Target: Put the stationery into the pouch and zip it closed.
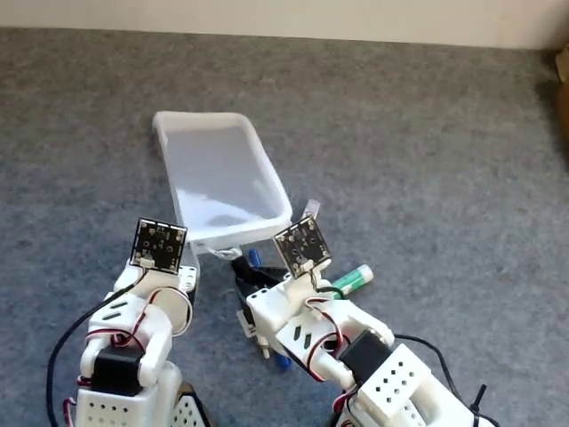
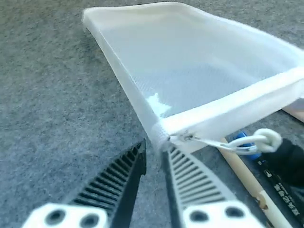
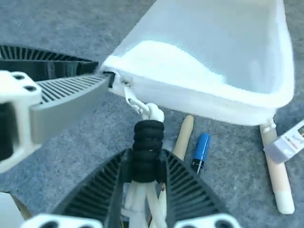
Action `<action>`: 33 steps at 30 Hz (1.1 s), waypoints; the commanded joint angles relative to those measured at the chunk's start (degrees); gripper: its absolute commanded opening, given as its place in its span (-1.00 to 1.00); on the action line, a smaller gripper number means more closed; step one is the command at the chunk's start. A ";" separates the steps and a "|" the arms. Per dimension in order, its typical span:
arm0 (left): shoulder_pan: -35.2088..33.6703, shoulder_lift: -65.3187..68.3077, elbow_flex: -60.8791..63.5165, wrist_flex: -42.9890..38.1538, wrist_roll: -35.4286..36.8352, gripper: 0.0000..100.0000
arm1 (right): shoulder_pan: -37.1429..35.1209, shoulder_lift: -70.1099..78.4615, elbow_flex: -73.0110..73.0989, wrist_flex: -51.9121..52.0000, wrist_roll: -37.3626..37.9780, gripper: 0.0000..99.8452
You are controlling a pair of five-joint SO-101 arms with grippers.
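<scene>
Clamped in the right gripper (image 3: pixel 145 159) is the black zipper pull (image 3: pixel 146 140), a corner of the empty pouch (image 1: pixel 222 173) is about to be pinched by the left gripper (image 2: pixel 155 151), and the blue pen (image 3: pixel 201 151) and pencil (image 3: pixel 183 135) lie unpacked beside it.

Green marker (image 1: pixel 354 279) partly hidden behind right arm (image 1: pixel 311 329).

Grey carpeted table (image 1: pixel 444 133) carries white pouch (image 1: pixel 222 178), green marker (image 1: pixel 353 279), blue pen (image 3: pixel 201 151).

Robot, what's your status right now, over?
Left gripper closing on pouch corner. Right gripper shut on zipper pull. Blue pen and pencil lie outside.
</scene>
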 commanded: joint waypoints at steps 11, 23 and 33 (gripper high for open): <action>-2.24 -0.66 -1.01 -1.05 0.18 -0.99 | 6.11 -1.71 -1.63 4.88 0.88 -0.99; -5.85 -0.66 -0.75 -1.05 0.26 -0.99 | 13.41 -1.71 -2.15 7.16 0.97 -0.99; -5.85 -0.66 -0.57 -1.05 0.26 -0.99 | 19.56 -1.71 -4.70 9.89 0.97 -0.99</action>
